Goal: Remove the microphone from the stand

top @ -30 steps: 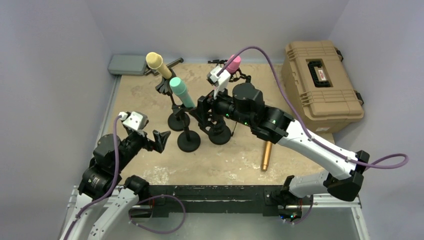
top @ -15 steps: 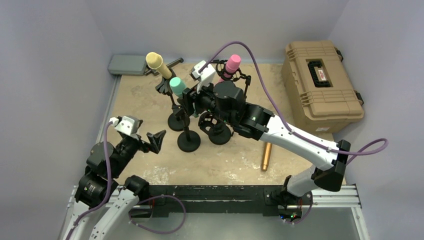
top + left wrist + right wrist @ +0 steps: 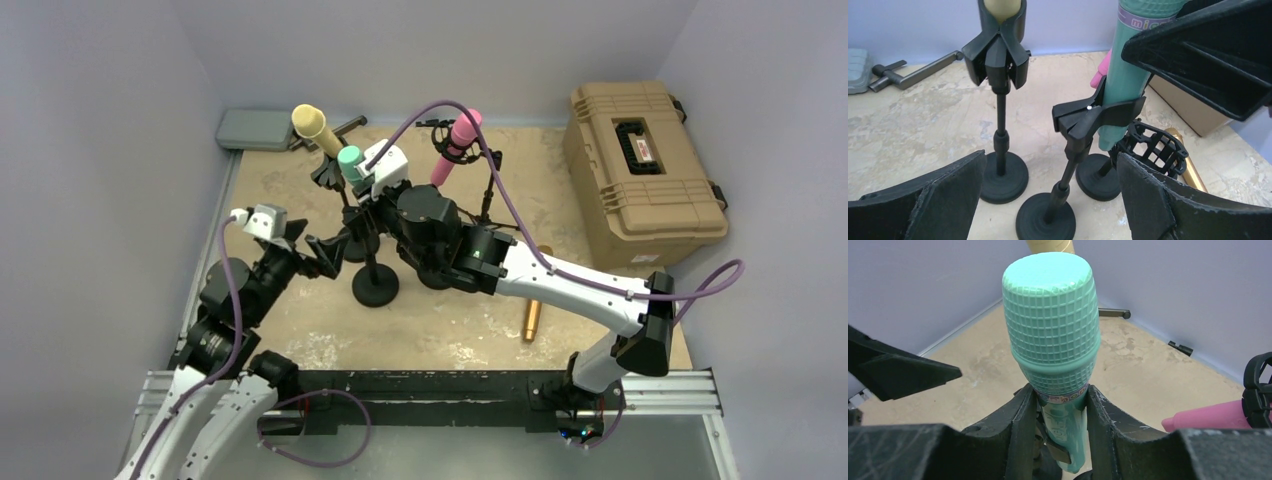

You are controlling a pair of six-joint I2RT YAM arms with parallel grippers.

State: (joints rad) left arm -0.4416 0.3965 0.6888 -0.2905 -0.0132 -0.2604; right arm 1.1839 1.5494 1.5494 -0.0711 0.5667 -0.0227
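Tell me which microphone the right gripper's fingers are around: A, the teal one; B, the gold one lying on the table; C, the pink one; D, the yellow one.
A: in the right wrist view the right gripper has one finger against each side of the teal microphone, just under its head.

The teal microphone (image 3: 1126, 75) wears a purple band (image 3: 1140, 21) below its head. In the left wrist view its print begins "mic" before running out of sight; in the right wrist view it is too small to read. The tan case (image 3: 680, 205) bears a red-and-white label (image 3: 645, 151), illegible.
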